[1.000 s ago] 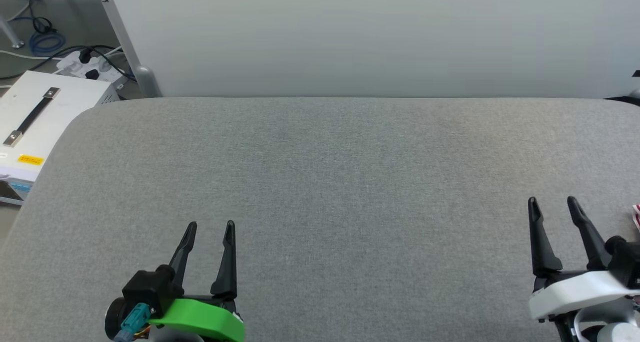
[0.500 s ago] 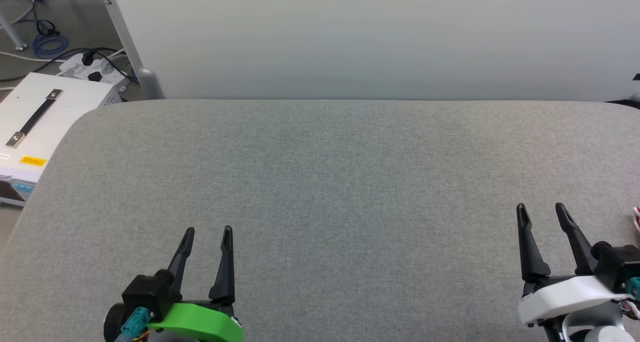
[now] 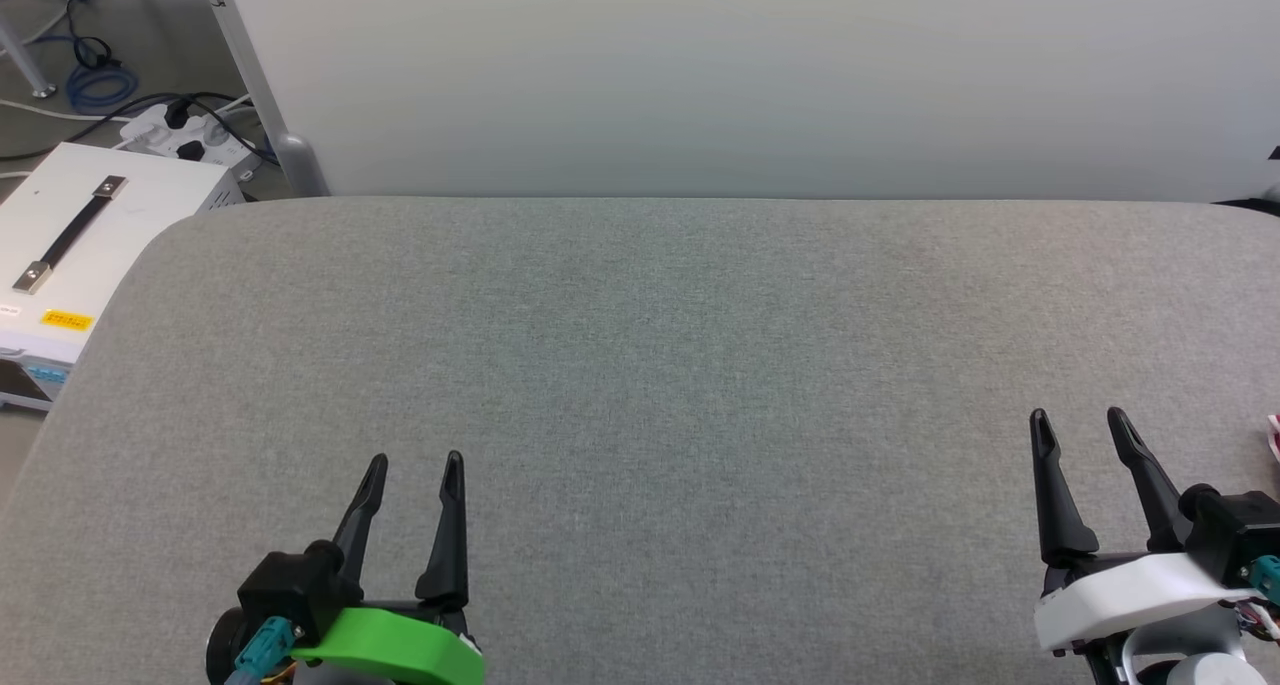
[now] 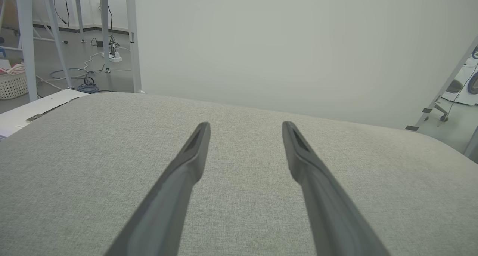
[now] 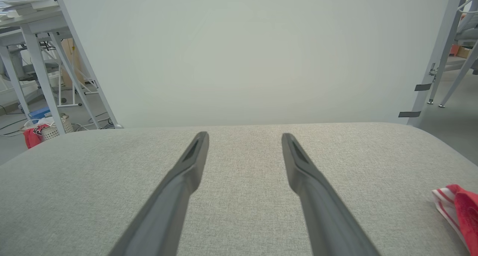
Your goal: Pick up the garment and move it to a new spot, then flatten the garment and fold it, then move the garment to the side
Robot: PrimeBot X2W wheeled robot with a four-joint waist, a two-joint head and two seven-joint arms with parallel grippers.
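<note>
The left gripper [image 3: 415, 459] sits at the lower left of the head view, its jaws spread wide with nothing between them. The right gripper [image 3: 1078, 415] sits at the lower right, likewise spread and empty. Both hover over the grey fabric-covered surface [image 3: 640, 345]. The garment [image 5: 458, 208] lies on that surface at the lower right edge of the right wrist view, where a bunched red part with red-white striped trim shows, well apart from the right gripper's fingers. A white case with a black handle [image 3: 95, 230] stands at the left edge of the head view.
</note>
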